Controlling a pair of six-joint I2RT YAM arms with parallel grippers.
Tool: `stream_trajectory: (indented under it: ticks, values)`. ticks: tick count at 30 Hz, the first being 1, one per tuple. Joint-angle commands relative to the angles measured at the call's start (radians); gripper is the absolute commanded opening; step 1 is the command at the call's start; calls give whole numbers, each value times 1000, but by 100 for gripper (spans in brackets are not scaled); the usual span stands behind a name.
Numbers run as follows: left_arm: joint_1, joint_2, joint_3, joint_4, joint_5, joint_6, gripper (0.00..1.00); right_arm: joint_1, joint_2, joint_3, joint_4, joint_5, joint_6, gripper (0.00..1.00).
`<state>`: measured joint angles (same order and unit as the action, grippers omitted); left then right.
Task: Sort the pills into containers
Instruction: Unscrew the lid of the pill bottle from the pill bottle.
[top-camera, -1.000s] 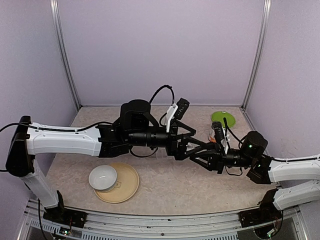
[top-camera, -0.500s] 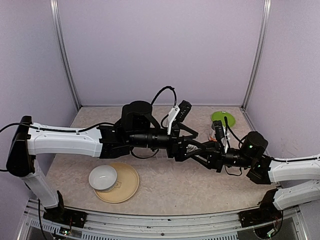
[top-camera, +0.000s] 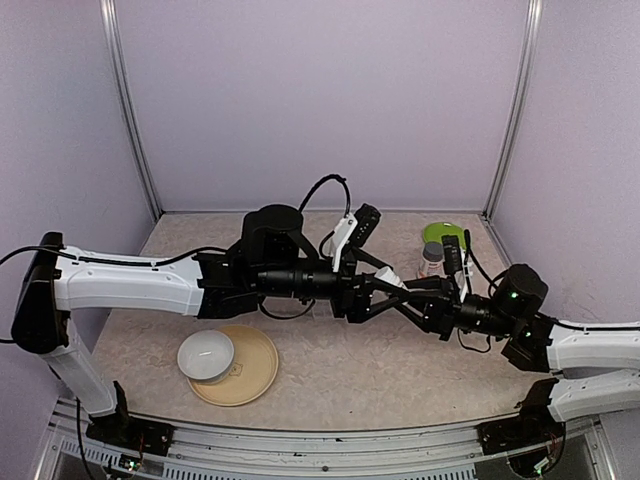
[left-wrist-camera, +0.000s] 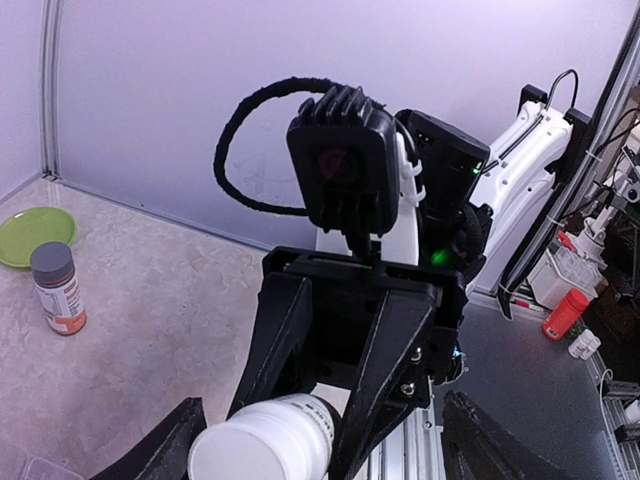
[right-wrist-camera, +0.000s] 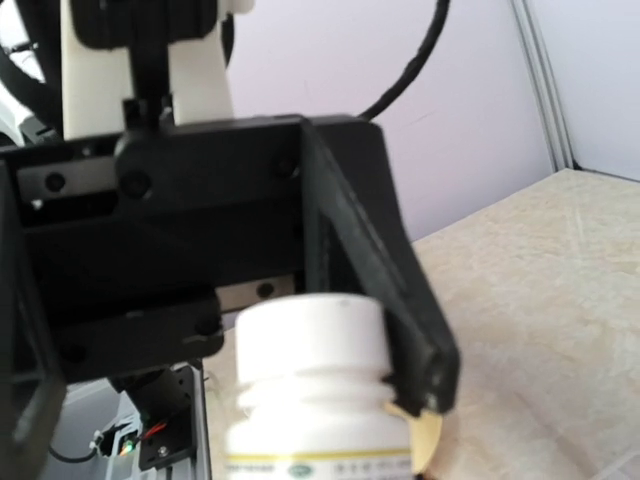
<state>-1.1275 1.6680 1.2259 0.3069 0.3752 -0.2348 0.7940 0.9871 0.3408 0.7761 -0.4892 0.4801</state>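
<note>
White bottle (right-wrist-camera: 310, 400): smooth plastic, slight sheen. Right gripper (left-wrist-camera: 290, 435): matt black plastic. Grey-capped bottle (left-wrist-camera: 57, 290): matt cap, orange paper-like label. Green plate (left-wrist-camera: 33, 235): smooth, glossy. Table (top-camera: 350, 370): matt, mottled beige, stone-look. White bowl (top-camera: 206, 355): glossy, ceramic or plastic, can't tell from here. Tan plate (top-camera: 258, 368): matt. Left arm (top-camera: 120, 282): glossy white shell.

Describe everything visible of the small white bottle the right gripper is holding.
The white bottle is small and looks like opaque plastic. Its smooth white cap is on, with a wider collar under it and a pale label edged yellow-green with tiny print. The right gripper clamps its body above the table, cap pointing at the left gripper, whose open fingers flank the cap; whether they touch it cannot be told.
</note>
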Motion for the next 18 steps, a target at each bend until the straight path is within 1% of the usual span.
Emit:
stream_trajectory:
  ticks: [1, 13, 18]
  values:
    - [-9, -41, -23, 19, 14, 9, 76, -30, -38, -18, -46, 68, 1, 0]
    - [-7, -59, -45, 15, -3, 8, 74, -66, -150, -22, -137, 83, -57, 0]
    - [17, -69, -44, 5, -57, -22, 77, -67, -166, -22, -144, 34, -86, 0]
